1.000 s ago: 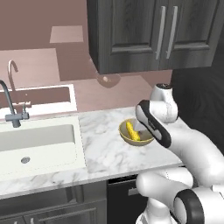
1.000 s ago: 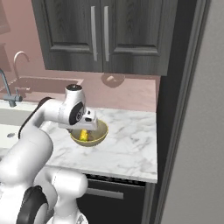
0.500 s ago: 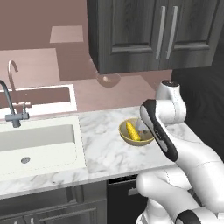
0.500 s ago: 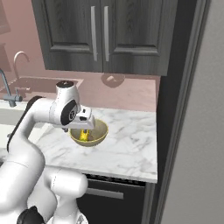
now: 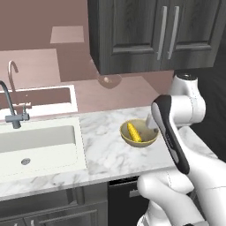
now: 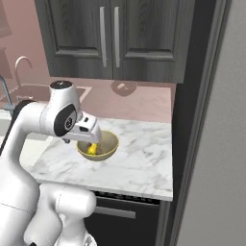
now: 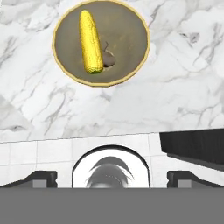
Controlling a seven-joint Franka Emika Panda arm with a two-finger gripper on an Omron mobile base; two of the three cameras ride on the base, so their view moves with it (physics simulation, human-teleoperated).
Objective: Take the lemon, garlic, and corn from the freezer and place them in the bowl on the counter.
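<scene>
The tan-yellow bowl (image 5: 140, 139) (image 6: 109, 142) (image 7: 131, 26) stands on the white marble counter (image 5: 106, 154) (image 6: 139, 163). The bright yellow corn (image 5: 133, 132) (image 7: 90, 41) lies inside it, beside a small dull lump (image 7: 108, 58) that I cannot identify. My gripper (image 7: 112, 177) (image 6: 91, 138) hangs above the bowl's near side, open, its tips far apart with nothing between them. The grey freezer (image 6: 221, 158) rises at the right. The lemon is out of view.
A white sink (image 5: 35, 141) with a faucet (image 5: 9, 103) is set into the counter's left end. Dark wood-grain cabinets (image 5: 145, 31) (image 6: 110, 33) hang above the bowl. A dull pink-brown bowl shape (image 5: 108, 80) shows on the back wall.
My wrist has risen and drawn back a little from the bowl. The corn stays lying in the bowl.
</scene>
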